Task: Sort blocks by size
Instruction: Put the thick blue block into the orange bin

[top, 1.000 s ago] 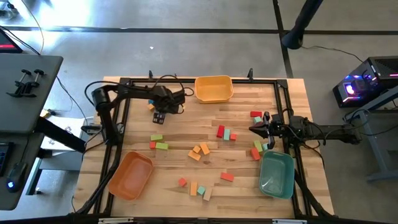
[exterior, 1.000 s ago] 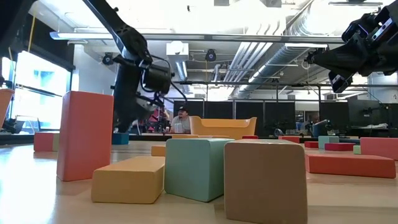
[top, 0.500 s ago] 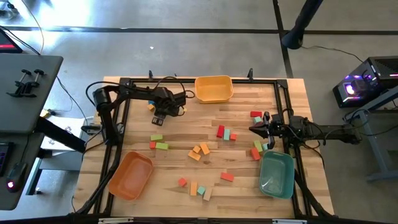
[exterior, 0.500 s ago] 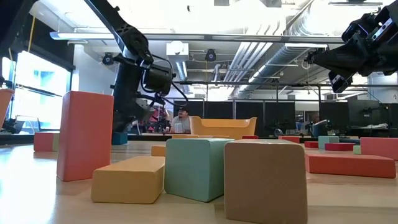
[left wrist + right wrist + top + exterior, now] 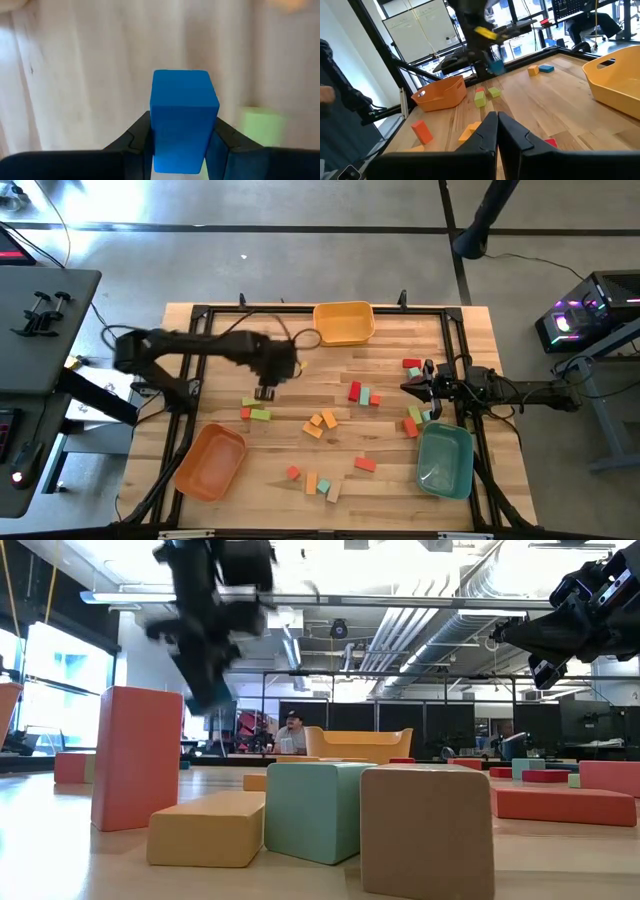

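Blue block (image 5: 184,120): clamped between the left gripper (image 5: 182,150) fingers, lifted off the wood, between yellow bin (image 5: 344,322) and orange bin (image 5: 211,462), nearer the yellow. Looks rigid, light, smooth-faced; flat parallel sides suit the pinch low on its body, though slick paint could slip if swung fast. Loose blocks (image 5: 322,422) lie scattered on the teal bin's (image 5: 445,460) side of it. Right gripper (image 5: 408,385) waits fully closed, empty, beside teal bin. Left arm blurred in overhead and table-level views; block's sides partly hidden by fingers.

Blocks (image 5: 322,420) between three bins (image 5: 344,322)
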Controlling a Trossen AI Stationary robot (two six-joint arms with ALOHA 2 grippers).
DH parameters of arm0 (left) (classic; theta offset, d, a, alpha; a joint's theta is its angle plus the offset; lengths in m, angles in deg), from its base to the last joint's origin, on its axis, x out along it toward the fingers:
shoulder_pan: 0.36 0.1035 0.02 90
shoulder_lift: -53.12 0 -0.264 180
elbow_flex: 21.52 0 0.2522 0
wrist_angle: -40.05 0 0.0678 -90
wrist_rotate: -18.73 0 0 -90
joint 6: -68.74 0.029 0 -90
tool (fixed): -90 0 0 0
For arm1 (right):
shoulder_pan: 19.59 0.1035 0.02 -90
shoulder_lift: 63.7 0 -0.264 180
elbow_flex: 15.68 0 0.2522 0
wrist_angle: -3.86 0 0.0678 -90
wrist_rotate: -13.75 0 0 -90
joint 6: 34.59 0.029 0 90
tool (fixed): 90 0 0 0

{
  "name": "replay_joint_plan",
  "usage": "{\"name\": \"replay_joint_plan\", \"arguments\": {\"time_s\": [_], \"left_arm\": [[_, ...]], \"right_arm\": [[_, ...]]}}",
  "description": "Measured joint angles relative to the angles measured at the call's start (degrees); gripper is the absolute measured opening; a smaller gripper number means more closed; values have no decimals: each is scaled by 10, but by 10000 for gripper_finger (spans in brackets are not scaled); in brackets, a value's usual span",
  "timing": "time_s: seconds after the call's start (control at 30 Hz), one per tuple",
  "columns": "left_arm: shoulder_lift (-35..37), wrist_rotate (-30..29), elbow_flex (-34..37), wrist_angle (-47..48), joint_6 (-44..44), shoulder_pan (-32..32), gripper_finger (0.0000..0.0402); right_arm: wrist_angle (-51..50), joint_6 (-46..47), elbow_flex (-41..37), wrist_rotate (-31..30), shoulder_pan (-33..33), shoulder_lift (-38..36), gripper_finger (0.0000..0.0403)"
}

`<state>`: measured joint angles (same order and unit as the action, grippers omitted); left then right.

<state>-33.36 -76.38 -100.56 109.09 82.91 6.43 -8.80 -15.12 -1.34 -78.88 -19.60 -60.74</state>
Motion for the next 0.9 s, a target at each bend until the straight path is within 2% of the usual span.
{"name": "replay_joint_plan", "arguments": {"time_s": [0.1, 0.27, 0.47, 0.67, 0.8, 0.9], "left_arm": [[61, -15, 0, 44, -91, -77, 93], [146, -28, 24, 127, -318, -214, 93], [218, 26, 122, 97, -584, -372, 93], [212, 96, 184, -7, -748, -474, 93], [176, 160, 217, -69, -800, -504, 93], [140, 180, 225, -70, -816, -512, 95]], "right_arm": [[0, 0, 0, 0, 0, 0, 1], [0, 0, 0, 0, 0, 0, 1], [0, 0, 0, 0, 0, 0, 1], [0, 0, 0, 0, 0, 0, 1], [0, 0, 0, 0, 0, 0, 1], [0, 0, 0, 0, 0, 0, 1]]}}
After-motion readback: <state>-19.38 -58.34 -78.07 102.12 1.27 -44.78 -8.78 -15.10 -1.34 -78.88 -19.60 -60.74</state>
